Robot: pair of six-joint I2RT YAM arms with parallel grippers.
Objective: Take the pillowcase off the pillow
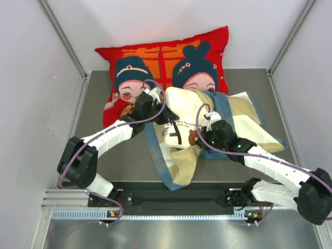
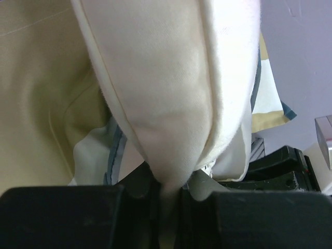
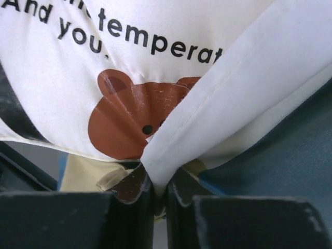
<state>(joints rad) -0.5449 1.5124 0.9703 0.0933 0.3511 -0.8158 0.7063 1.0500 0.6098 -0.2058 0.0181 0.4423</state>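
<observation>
The cream-white pillow point(image 1: 182, 115) with its brown bear print point(image 3: 122, 122) and dark text lies mid-table, mostly out of the pillowcase point(image 1: 244, 120). The pillowcase, in blue, tan and cream blocks, lies slack under and to the right of the pillow, with a tail toward the near edge point(image 1: 179, 168). My left gripper point(image 1: 154, 101) is shut on the pillow's left side point(image 2: 171, 129). My right gripper point(image 1: 208, 126) is shut on a fold of the pillow's edge point(image 3: 207, 124) beside the bear. Tan pillowcase fabric point(image 2: 41, 104) and blue pillowcase fabric point(image 3: 275, 171) show behind the pillow.
A large red cartoon-figure cushion point(image 1: 161, 57) lies along the back of the grey table point(image 1: 109, 150), partly under the pillow and the left arm. White walls stand close on the left and right. The arm bases sit at the near edge.
</observation>
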